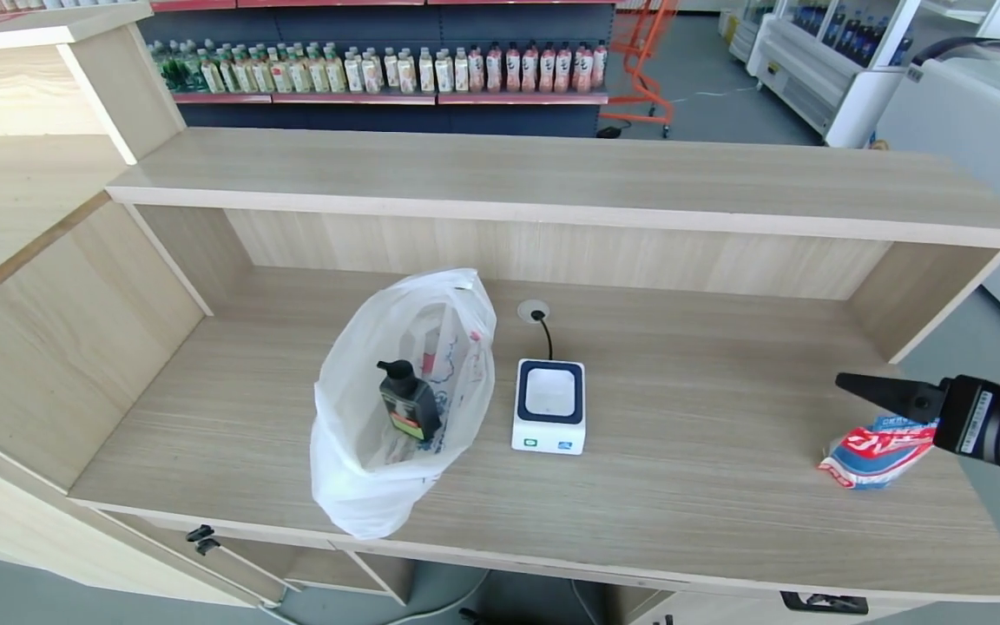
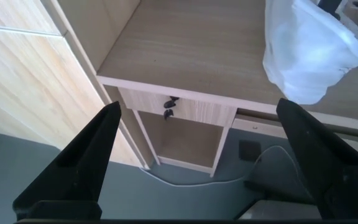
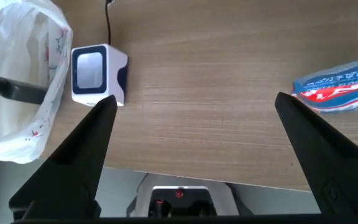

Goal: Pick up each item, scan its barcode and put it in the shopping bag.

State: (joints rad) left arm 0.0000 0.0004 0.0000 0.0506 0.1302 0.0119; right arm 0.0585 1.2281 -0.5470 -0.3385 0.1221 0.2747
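— Step in hand?
— Looks like the pick-up of the next item. Already bagged: a dark pump bottle, standing inside the white shopping bag at the centre-left of the desk. Not yet done: a blue-and-red snack packet, lying flat near the desk's right end, well apart from the barcode scanner.
— State of the right tool?
— Spread wide, clamped on nothing. Hovering above the desk near the packet, reaching in from the side away from the scanner, not touching.
— And the left tool?
— Spread too, and empty. Hanging out in front of the desk's front edge, higher than its top, not far from the bag.
— Next move?
— Probably: shift over the packet, come down, close across it. Then carry to the scanner, barcode towards the window, and on to the bag's mouth.
— Anything to mind?
— Thin, crinkly wrap, likely to fold or slip in the grip. Barcode side impossible to tell from here.
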